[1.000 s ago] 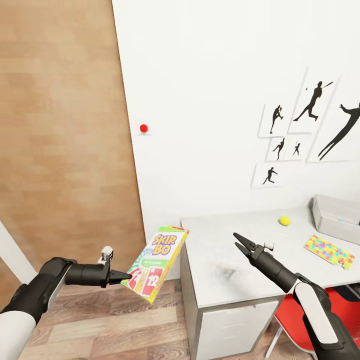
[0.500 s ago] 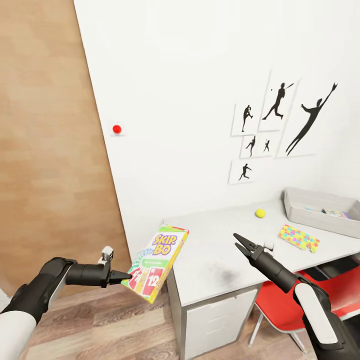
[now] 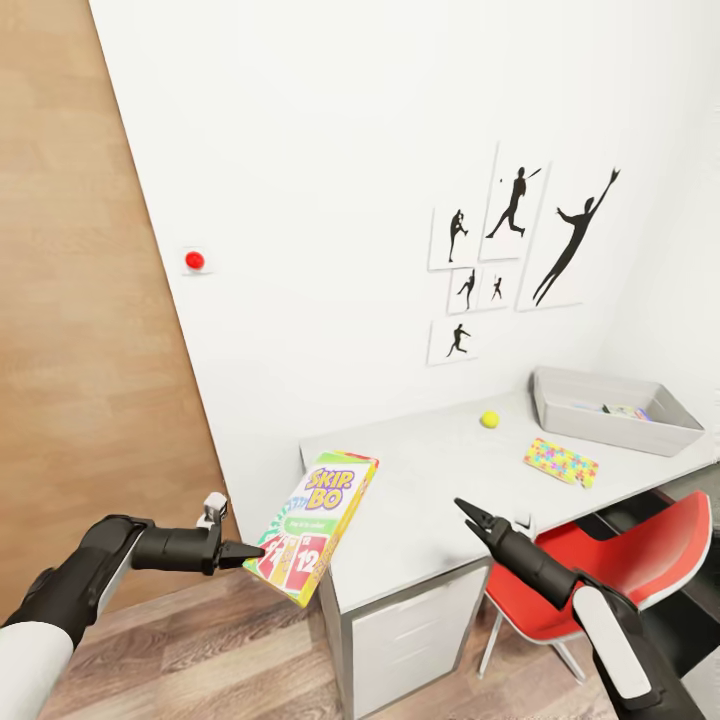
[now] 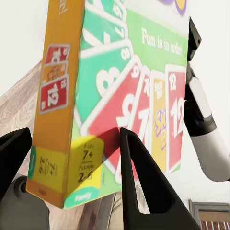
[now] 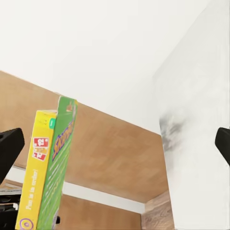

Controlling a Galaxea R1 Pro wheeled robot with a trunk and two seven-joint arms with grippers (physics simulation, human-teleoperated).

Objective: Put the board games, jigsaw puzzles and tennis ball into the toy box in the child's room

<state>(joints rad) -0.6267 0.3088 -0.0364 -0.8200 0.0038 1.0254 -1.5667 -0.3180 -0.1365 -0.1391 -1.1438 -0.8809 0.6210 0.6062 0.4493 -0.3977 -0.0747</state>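
The view has swung right, bringing the toy box (image 3: 680, 425) at the table's (image 3: 430, 520) far end into sight. The left gripper (image 3: 250, 549) pinches the Skip-Bo box (image 3: 315, 525) off the table's near corner; the right gripper (image 3: 466, 510) stands spread, empty.

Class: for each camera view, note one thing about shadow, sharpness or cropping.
Head view: sharp throughout. Left wrist view: the Skip-Bo box is cropped at the top, a finger dark before it. Right wrist view: even light, fingertips cut off at both edges.
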